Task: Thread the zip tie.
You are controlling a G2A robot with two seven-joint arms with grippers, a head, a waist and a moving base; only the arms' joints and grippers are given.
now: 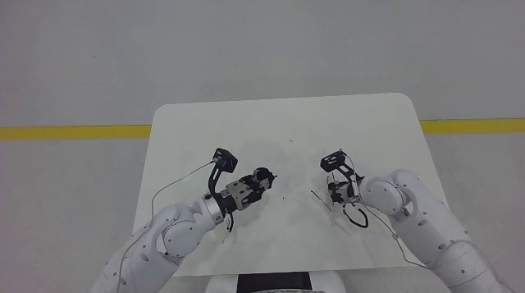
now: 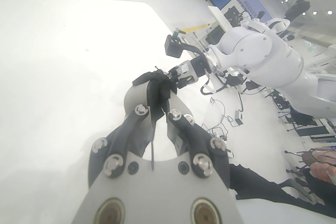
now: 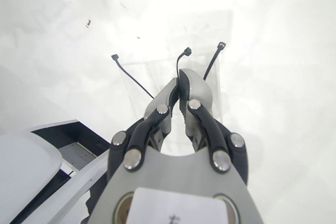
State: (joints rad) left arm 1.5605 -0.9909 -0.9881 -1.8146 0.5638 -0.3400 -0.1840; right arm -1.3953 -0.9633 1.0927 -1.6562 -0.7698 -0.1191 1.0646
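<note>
My left gripper [image 1: 264, 179] [image 2: 157, 84] is shut on a black zip tie [image 2: 153, 141]. Its strap runs back between the fingers toward the wrist, and its small end pokes out past the dark-wrapped tips. My right gripper [image 1: 335, 192] [image 3: 179, 74] is held low over the white table [image 1: 287, 121], shut on a second black zip tie [image 3: 180, 58] whose head curls up just beyond the fingertips. The two grippers face each other across a short gap at the table's near middle.
Two loose black zip ties [image 3: 131, 76] [image 3: 213, 60] lie on a clear plastic sheet [image 3: 168, 64] under the right gripper. One of these ties [image 1: 320, 198] is a thin line in the top view. Small dark specks dot the table; its far half is bare.
</note>
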